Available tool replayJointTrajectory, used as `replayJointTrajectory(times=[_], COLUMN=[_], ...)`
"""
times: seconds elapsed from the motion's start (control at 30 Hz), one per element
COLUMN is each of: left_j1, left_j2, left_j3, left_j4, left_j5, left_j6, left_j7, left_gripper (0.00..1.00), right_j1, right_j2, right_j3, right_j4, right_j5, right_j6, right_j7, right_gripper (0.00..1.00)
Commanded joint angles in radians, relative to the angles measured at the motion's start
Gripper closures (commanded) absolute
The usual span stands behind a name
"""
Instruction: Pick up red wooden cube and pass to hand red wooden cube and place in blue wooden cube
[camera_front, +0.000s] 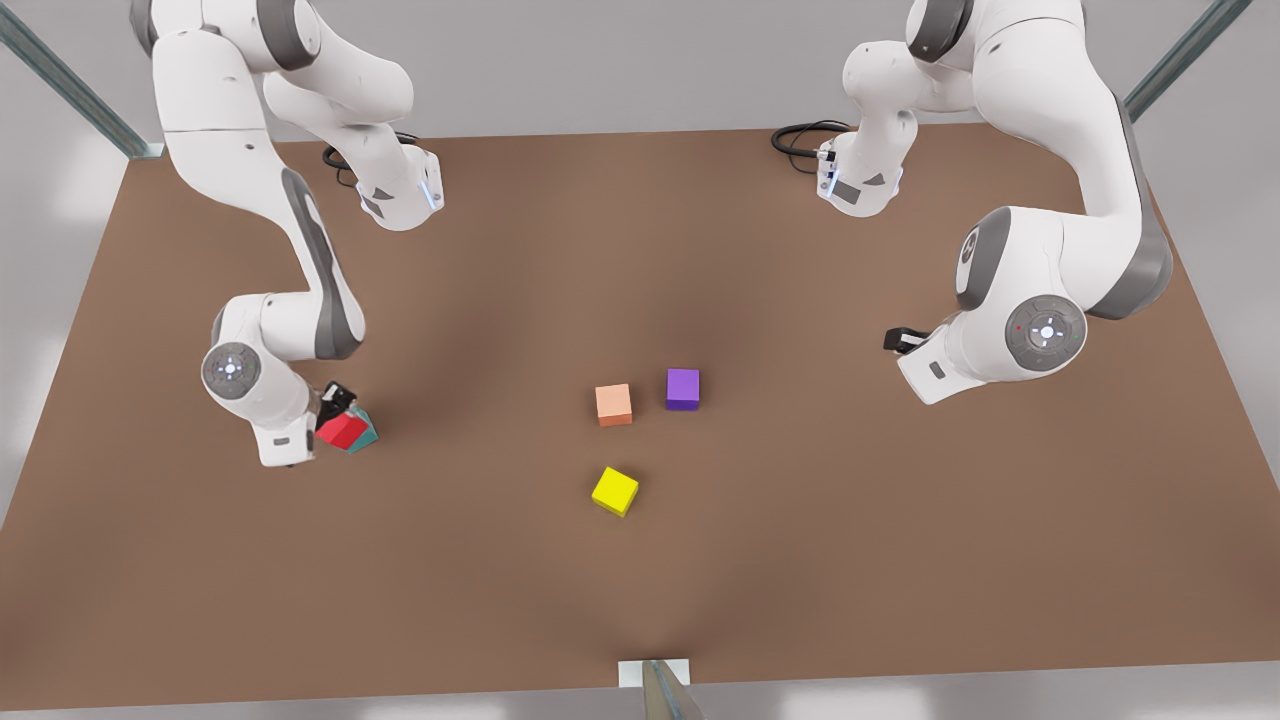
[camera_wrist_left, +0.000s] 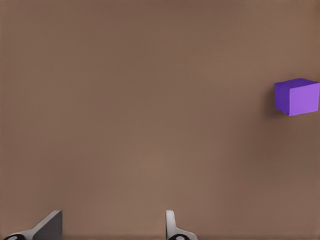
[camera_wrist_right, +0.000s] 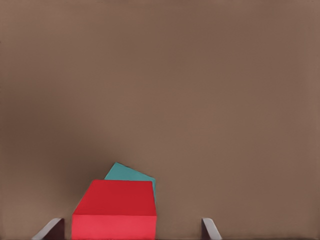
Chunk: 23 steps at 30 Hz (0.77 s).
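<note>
A: What lies at the front view's left?
B: The right gripper (camera_front: 338, 412), fingers (camera_wrist_right: 210, 229) spread wide and gripping nothing, with the red wooden cube (camera_front: 341, 431) between them, resting on the blue wooden cube (camera_front: 364, 431).

A: And mid-table?
B: A peach cube (camera_front: 613, 404) just beside a purple cube (camera_front: 683, 388); a yellow cube (camera_front: 614, 490) nearer the camera, all well apart from the stack.

A: At the right?
B: The left gripper (camera_front: 900, 340) hovers, fingers (camera_wrist_left: 172, 227) parted and empty.

A: The surface?
B: A brown table (camera_front: 800, 560), grey surroundings.
</note>
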Motion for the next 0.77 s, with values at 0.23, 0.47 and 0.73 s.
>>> replayJointTrajectory(times=[0.23, 0.47, 0.73], left_j1=[0.001, 0.001, 0.002], left_j2=[0.000, 0.000, 0.000], left_j3=[0.000, 0.000, 0.000], left_j4=[0.000, -0.001, -0.001], left_j5=[0.000, -0.001, 0.000], left_j6=[-0.001, -0.001, -0.003], left_j7=[-0.025, -0.025, -0.023], left_gripper=[0.00, 0.00, 0.00], right_j1=[0.000, -0.003, -0.023], right_j2=[0.083, -0.121, -0.136], right_j3=[-0.006, -0.034, -0.050], right_j4=[0.362, 0.539, 0.534], right_j5=[0.156, 0.145, 0.112], right_j6=[-0.483, -0.824, -0.813], right_j7=[0.844, 0.955, 0.942], right_gripper=[0.00, 0.00, 0.00])
